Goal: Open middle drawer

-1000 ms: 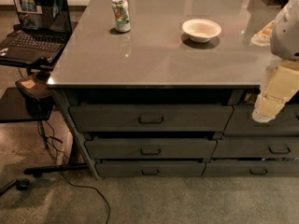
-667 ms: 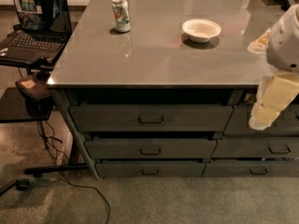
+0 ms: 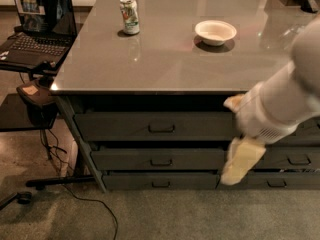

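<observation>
The middle drawer point(image 3: 161, 159) is the dark grey front of medium height in the left column under the grey counter point(image 3: 165, 64). Its small dark pull point(image 3: 161, 162) sits at the centre. The drawer above it point(image 3: 155, 126) has a taller front and the one below point(image 3: 160, 181) a thinner one. My gripper point(image 3: 239, 164), pale yellow on a white arm, reaches in from the right. It hangs in front of the middle drawer's right end, well to the right of the pull and not touching it.
A drink can point(image 3: 129, 15) and a white bowl point(image 3: 215, 31) stand on the counter. A laptop point(image 3: 42, 21) sits on a low stand at the left, with cables point(image 3: 75, 194) on the floor below. A second column of drawers point(image 3: 299, 160) is at the right.
My arm has swung left and down from the counter's right edge to in front of the drawers. The drawers have not moved.
</observation>
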`<state>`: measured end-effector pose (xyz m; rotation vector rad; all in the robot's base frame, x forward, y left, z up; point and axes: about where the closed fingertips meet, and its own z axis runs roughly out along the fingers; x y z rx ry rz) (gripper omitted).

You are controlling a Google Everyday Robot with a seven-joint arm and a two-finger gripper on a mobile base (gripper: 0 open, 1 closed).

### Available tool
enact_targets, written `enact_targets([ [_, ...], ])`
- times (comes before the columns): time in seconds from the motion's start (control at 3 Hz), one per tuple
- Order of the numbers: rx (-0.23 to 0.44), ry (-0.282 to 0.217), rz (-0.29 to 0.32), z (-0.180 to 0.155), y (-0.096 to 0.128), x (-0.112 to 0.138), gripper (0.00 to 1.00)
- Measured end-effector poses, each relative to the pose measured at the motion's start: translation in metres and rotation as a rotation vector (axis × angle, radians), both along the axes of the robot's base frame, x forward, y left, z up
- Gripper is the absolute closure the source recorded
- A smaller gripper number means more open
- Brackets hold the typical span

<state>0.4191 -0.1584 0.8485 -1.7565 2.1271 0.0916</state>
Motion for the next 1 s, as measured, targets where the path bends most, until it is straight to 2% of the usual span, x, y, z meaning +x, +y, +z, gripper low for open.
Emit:
enact_targets([
  [0.33, 0.059, 0.098, 0.022, -0.107, 0.037, -0.005, 0.0],
  [0.67, 0.058, 0.16, 0.031, -0.2, 0.068, -0.001, 0.0],
  [1.0, 0.069, 0.142, 0.019, -0.208, 0.073, 0.006, 0.0],
])
